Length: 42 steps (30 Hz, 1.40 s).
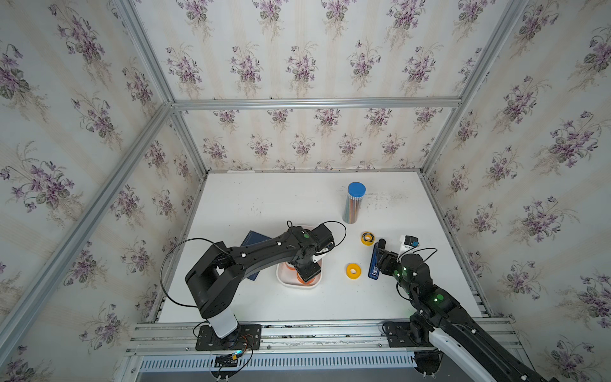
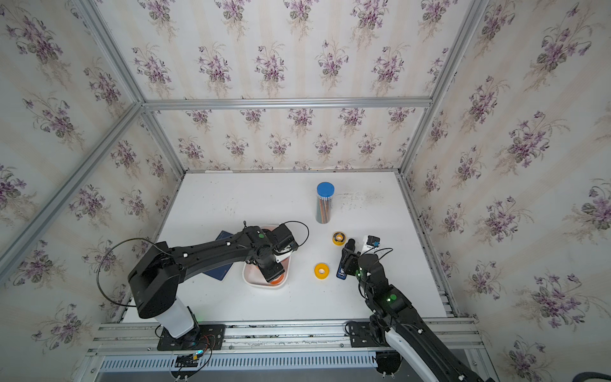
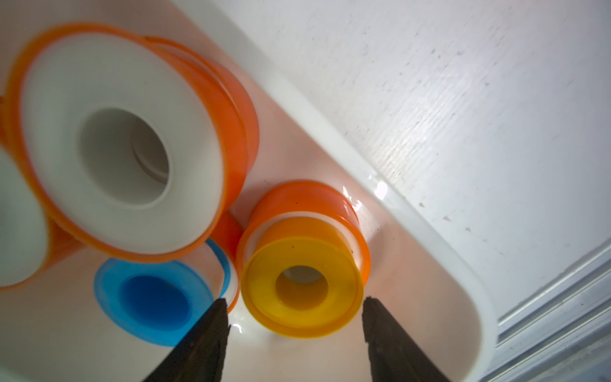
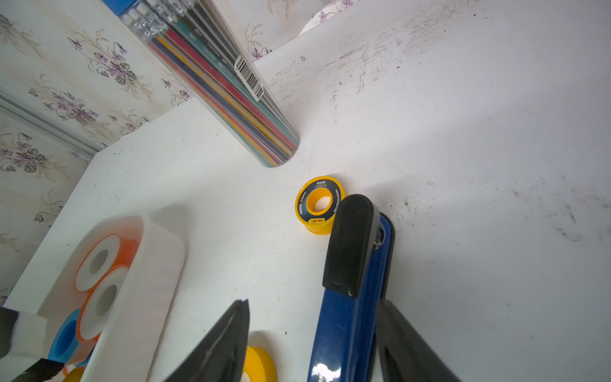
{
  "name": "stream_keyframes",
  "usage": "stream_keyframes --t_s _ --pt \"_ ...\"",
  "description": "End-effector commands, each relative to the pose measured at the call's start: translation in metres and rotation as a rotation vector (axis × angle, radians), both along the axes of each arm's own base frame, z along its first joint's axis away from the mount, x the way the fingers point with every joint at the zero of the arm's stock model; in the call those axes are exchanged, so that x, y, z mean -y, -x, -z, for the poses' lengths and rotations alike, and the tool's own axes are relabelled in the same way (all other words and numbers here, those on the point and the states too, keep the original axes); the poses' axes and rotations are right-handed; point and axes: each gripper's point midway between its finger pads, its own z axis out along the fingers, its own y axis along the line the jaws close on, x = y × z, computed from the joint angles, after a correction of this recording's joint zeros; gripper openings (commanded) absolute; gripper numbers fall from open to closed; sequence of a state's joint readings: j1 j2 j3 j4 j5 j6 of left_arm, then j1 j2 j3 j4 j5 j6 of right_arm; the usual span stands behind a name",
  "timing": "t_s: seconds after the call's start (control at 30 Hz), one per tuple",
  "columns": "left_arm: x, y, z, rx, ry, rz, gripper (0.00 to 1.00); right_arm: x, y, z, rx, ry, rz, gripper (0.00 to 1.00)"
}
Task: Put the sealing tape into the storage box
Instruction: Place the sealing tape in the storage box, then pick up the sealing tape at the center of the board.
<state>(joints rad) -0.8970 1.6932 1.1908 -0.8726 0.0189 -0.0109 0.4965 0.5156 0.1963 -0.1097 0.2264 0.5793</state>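
Left gripper (image 3: pixel 294 302) fingers stand apart either side of the boxed yellow roll (image 3: pixel 261 284) in the storage box (image 3: pixel 330 132); orange-rimmed roll (image 3: pixel 198 148) and blue roll (image 3: pixel 155 304) sit just beyond my tips. Right gripper (image 4: pixel 311 301) is spread too, straddling the blue stapler (image 4: pixel 350 251) without clamping it. Loose yellow roll (image 4: pixel 261 363) lies just outside one finger, black-yellow roll (image 4: pixel 317 205) ahead.

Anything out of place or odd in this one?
The right hand straddles the blue stapler, not a tape roll. In the storage box, one large orange-rimmed roll sits piled on others. Nothing looks spilled or damaged.
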Motion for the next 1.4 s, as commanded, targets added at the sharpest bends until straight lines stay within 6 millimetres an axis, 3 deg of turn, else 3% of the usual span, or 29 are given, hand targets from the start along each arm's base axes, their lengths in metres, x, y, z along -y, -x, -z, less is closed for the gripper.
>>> stream_keyframes --t_s 0.0,0.17,0.37,0.57,0.73,1.03,1.37 --pt "-0.001 -0.003 -0.014 0.033 0.009 -0.022 0.64 0.000 -0.002 -0.004 0.017 -0.006 0.002 0.65" --pt "-0.005 -0.003 -0.048 0.093 0.062 -0.062 0.66 -0.002 -0.002 -0.005 0.019 -0.004 -0.009 0.68" --pt "-0.035 0.000 -0.100 0.231 0.120 -0.166 0.70 -0.002 -0.003 -0.005 -0.007 0.015 -0.008 0.72" --pt "-0.065 0.017 -0.123 0.294 0.196 -0.238 0.73 -0.017 0.003 -0.004 -0.126 -0.007 -0.073 0.70" --pt "-0.091 0.023 -0.128 0.363 0.227 -0.316 0.83 -0.050 0.011 -0.006 -0.208 0.009 -0.225 0.68" --pt "-0.106 0.026 -0.134 0.432 0.287 -0.369 0.87 -0.097 0.032 0.008 -0.369 0.218 -0.381 0.70" --pt "-0.109 0.025 -0.132 0.433 0.254 -0.382 0.88 -0.106 0.045 0.042 -0.482 0.337 -0.421 0.75"
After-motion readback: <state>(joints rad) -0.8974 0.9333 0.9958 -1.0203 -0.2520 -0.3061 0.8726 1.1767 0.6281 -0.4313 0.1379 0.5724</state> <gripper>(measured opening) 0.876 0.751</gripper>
